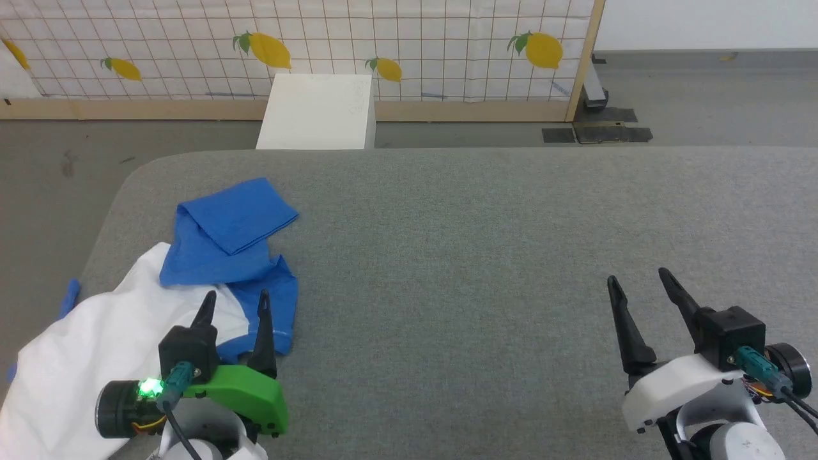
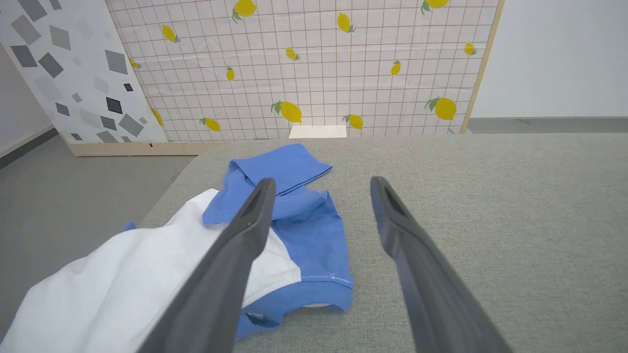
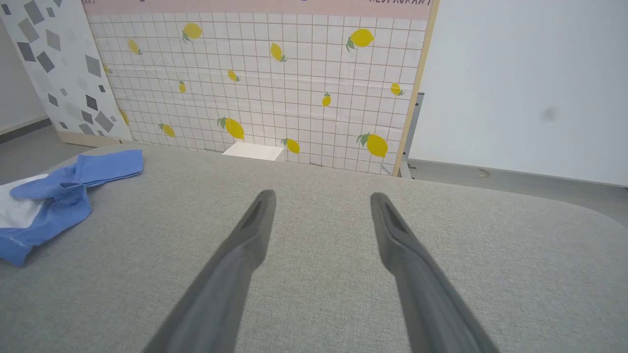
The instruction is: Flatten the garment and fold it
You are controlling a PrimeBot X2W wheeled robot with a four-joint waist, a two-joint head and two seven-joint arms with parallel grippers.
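Head view: I record a crumpled white T-shirt with royal-blue sleeves (image 1: 211,255) at the near left corner of the grey fabric-covered bench (image 1: 479,255), its white body draping off the left edge. My left end effector (image 1: 235,300) hangs above the blue hem, fingers parted, empty. My right end effector (image 1: 638,278) is open over bare bench, well apart.

Left wrist view: the T-shirt (image 2: 304,230) lies beneath the left finger.

Right wrist view: fingers spread, the T-shirt (image 3: 54,196) at far left.

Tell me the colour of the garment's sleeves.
The sleeves of the garment are royal blue, its body white. The left wrist view shows this best.
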